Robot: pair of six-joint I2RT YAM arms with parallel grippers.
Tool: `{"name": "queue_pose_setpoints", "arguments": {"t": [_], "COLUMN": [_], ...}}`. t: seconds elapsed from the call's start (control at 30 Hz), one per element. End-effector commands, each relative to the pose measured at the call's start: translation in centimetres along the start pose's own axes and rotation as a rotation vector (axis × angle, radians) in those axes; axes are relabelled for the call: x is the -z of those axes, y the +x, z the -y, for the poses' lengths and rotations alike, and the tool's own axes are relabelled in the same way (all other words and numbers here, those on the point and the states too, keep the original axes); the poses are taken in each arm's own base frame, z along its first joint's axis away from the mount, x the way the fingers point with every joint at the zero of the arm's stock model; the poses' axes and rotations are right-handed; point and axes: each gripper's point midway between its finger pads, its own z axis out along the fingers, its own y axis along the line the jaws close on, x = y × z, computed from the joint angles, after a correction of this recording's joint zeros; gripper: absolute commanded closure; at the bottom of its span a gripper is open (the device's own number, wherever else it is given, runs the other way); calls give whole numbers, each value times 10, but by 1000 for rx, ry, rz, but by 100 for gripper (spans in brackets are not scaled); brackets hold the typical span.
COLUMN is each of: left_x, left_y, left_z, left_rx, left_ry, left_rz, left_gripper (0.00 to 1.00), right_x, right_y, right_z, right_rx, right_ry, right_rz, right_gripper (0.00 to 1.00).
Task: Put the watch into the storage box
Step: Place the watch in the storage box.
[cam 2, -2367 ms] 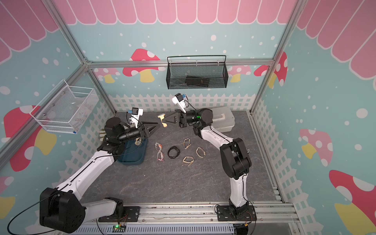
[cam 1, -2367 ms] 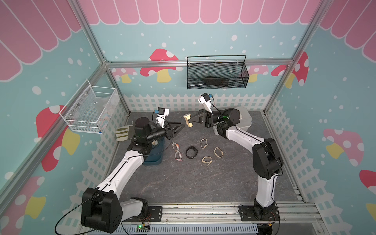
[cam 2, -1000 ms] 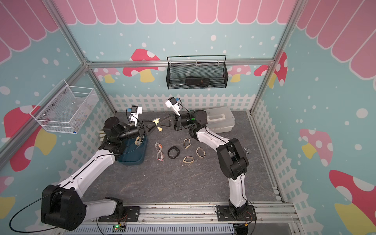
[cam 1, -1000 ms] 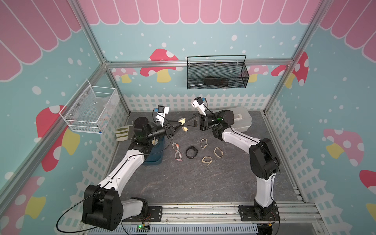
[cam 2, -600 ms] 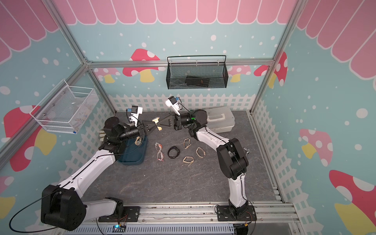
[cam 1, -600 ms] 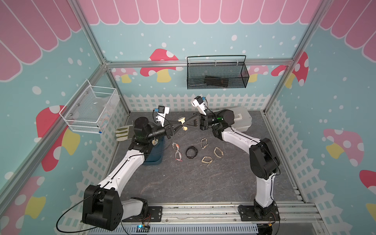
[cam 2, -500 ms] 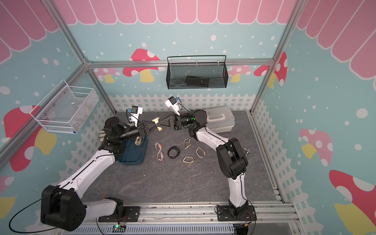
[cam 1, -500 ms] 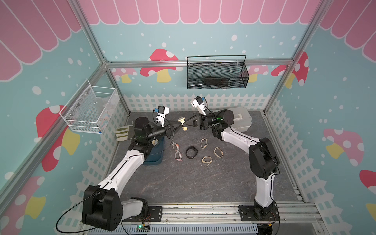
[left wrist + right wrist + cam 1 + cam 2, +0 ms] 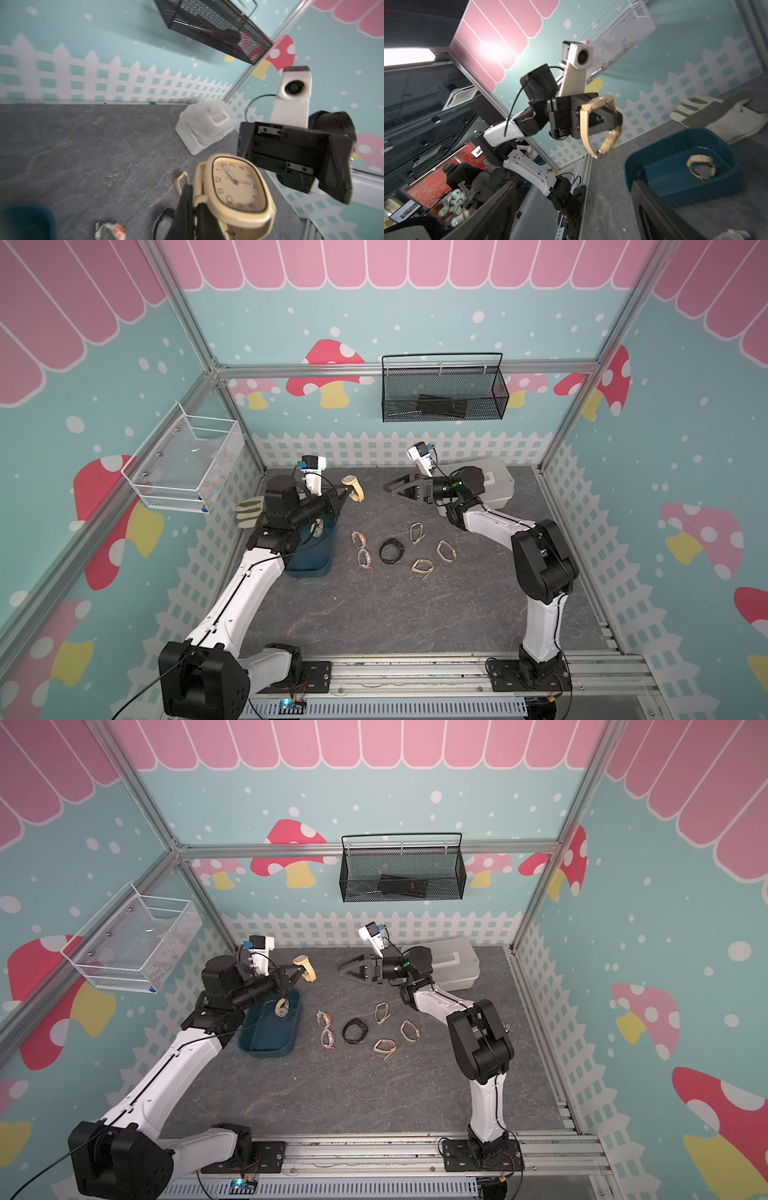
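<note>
We note left gripper [image 9: 344,492] clamped on the watch [image 9: 353,487] strap, likely bound for storage box [image 9: 266,1049] below its jaws; right gripper [image 9: 392,492] gapes empty.

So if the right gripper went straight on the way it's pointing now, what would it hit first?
Probably the cream watch held by the left gripper: the open right gripper points at it across a bare gap, though their heights may differ.

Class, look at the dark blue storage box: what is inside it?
One beige-strapped watch lies in the storage box; its visible floor is otherwise bare. The left arm hides part of it in both top views.
</note>
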Motion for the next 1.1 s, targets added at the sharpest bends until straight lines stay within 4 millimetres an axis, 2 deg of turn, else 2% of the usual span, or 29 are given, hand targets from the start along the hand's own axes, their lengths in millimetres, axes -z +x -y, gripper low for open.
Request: {"name": "queue_pose_setpoints", "arguments": {"t": [0.0, 0.07, 0.27, 0.33, 0.47, 0.57, 0.8, 1.07], "left_x": [21, 32, 48, 51, 45, 39, 37, 23], "left_y": [12, 21, 49, 61, 84, 98, 116, 143], "left_z": [-77, -108, -170, -191, -221, -239, -275, -300], "left_rx": [125, 192, 212, 211, 251, 254, 275, 307], "left_ry": [-354, -455, -765, -862, -941, -986, -1042, -1034], "left_rz": [-102, -149, -262, -312, -378, -433, -533, -636], "left_gripper": [100, 100, 100, 100, 100, 100, 100, 100], "right_x": [20, 25, 33, 36, 43, 44, 48, 48], "right_y": [-8, -2, 13, 17, 28, 34, 47, 50], "right_z": [0, 1, 6, 10, 20, 24, 32, 39], "right_rx": [52, 83, 104, 98, 95, 79, 47, 24], "right_ry": [126, 189, 338, 370, 437, 445, 466, 472], "right_rz": [30, 2, -93, -120, -157, -165, -184, -193], "right_gripper": [11, 11, 10, 10, 10, 10, 10, 10]}}
